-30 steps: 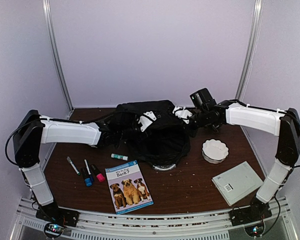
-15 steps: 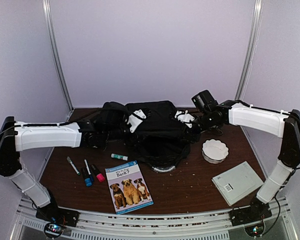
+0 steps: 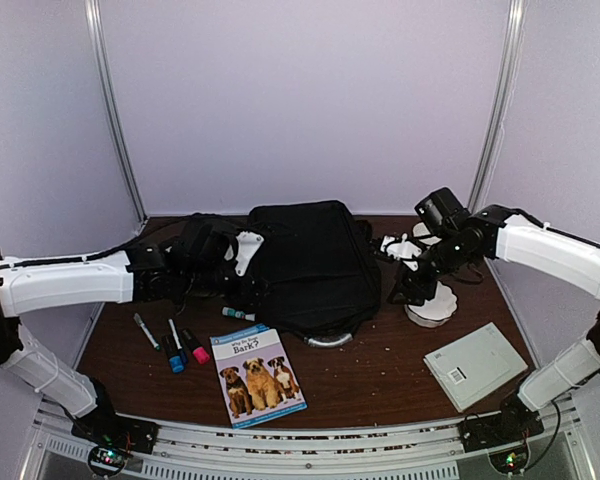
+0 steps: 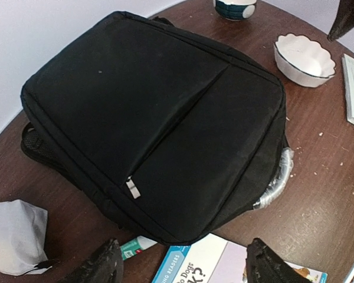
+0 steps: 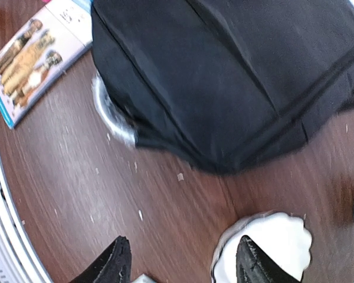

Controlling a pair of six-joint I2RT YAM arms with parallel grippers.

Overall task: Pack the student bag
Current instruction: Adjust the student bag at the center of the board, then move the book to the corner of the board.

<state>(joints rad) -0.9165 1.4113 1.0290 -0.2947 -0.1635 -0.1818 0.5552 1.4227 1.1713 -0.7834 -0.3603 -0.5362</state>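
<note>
At the near edge a metal rail carries the bases of both arms. Behind it lies the tabletop, a dark brown wood surface with square corners and many small pale crumbs scattered on it.

Nearest on the tabletop is a book with three dogs on the cover. To the right of it, well apart, lies a flat pale box. To the left of the book are four markers, side by side. A little further, a glue stick lies just beside the near left corner of the student bag.

The student bag lies flat in the middle of the tabletop, front side up, with its silver handle pointing toward the near edge. To its right stands a white scalloped bowl.

The left gripper hovers near the left side of the bag, its jaws wide apart and holding nothing. The right gripper hangs above the bowl, also spread and empty.

A crumpled grey cloth lies left of the bag, and a cup stands beyond it.

Behind all this rise plain pale lilac walls, with thin metal posts at the back corners.
</note>
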